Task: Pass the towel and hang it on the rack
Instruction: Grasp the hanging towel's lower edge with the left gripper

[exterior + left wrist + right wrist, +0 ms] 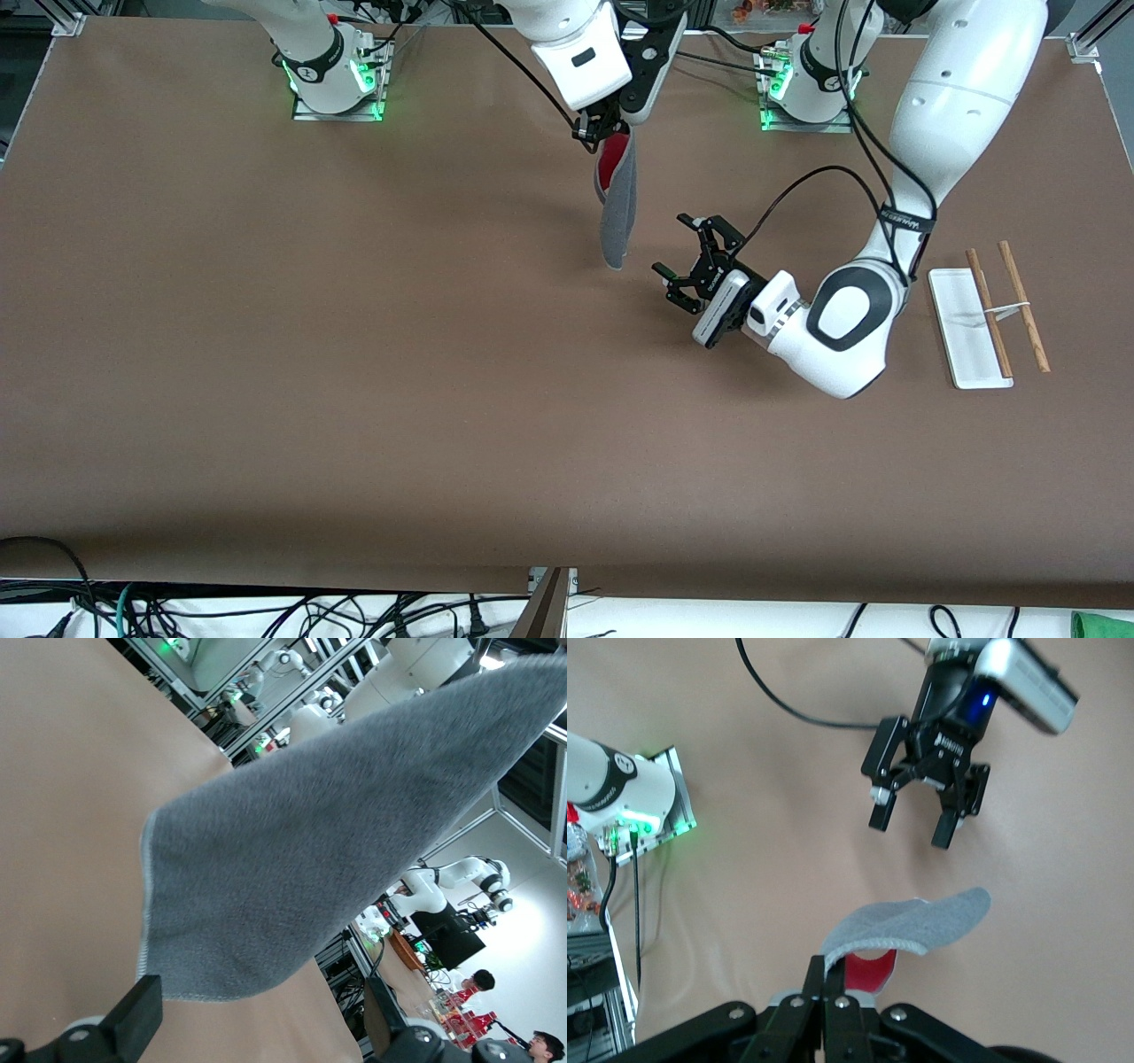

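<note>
The right gripper (595, 131) is up in the air over the middle of the table (266, 354), toward the robots' bases, with its fingers pinched tight on the top corner of the towel (617, 213). The grey towel hangs straight down from that grip in a long pointed fold, its tip clear of the tabletop, and a patch of red shows inside the fold just under the fingers. The left gripper (689, 261) is turned on its side just beside the towel's lower end, on the side toward the left arm's end of the table, its jaws spread wide and empty, apart from the cloth. In the left wrist view the towel (319, 859) fills the space ahead of the two dark fingertips (133, 1014). The rack (966, 328) stands near the left arm's end of the table, well apart from both grippers, nothing hung on its two wooden rods.
</note>
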You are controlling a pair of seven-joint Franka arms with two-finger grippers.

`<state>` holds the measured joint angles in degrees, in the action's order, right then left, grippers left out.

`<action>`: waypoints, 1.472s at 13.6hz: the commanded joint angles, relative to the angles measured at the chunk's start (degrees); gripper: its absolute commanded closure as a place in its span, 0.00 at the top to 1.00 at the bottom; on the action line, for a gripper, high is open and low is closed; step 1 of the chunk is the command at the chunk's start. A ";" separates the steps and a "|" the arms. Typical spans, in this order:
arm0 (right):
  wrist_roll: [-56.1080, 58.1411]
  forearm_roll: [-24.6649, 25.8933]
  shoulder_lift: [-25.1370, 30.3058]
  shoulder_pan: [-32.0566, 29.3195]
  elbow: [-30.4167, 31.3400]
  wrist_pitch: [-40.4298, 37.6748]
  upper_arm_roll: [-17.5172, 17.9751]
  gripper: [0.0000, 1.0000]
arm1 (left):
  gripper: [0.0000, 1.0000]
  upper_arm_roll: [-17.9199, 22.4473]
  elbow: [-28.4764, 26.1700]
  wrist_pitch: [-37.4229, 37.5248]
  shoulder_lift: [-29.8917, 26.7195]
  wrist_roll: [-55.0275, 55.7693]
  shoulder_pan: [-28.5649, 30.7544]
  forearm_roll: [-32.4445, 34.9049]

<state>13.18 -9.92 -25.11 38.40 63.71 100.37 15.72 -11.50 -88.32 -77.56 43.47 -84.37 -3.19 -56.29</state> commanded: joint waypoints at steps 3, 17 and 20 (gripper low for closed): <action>-2.81 0.43 -0.12 0.63 -0.86 1.23 0.27 0.00 | 1.00 -0.10 0.43 1.27 5.56 -7.73 -1.02 -6.10; -8.60 1.13 1.11 2.38 -1.30 2.37 0.18 0.00 | 0.91 -0.37 -0.62 10.94 17.08 -10.99 -0.76 -15.08; -8.61 1.13 1.37 2.30 -1.30 2.11 0.18 0.00 | 0.78 -0.37 -1.24 11.56 17.43 -10.99 -1.38 -16.57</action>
<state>5.85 -9.53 -24.37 40.60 62.99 102.99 15.72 -11.93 -88.83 -66.94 61.18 -94.23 -4.19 -71.16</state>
